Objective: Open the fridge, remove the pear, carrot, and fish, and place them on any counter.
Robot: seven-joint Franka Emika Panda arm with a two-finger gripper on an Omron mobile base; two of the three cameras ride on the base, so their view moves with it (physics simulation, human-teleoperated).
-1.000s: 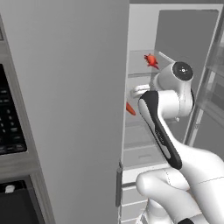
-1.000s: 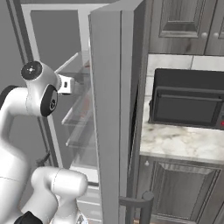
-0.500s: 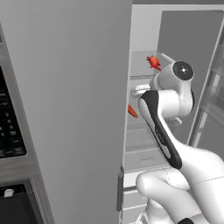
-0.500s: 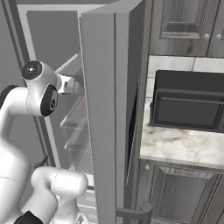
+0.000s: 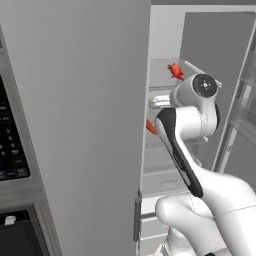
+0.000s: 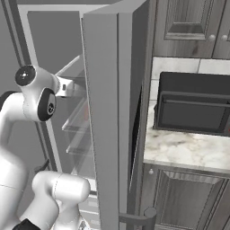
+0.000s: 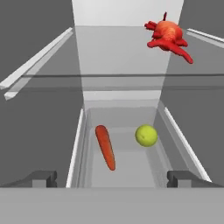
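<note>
Inside the one open fridge [image 5: 210,45] there are three food things: one carrot [image 7: 105,147], one pear [image 7: 146,135] and one red fish [image 7: 168,35]. The carrot and the pear lie on one clear shelf [image 7: 173,131], and the fish is on one clear shelf [image 7: 122,61] above it. Outside the fridge I count one black oven [image 6: 193,108] on one marble table [image 6: 188,150], and two fingertips [image 7: 41,178] of the one tool [image 7: 112,179].
</note>
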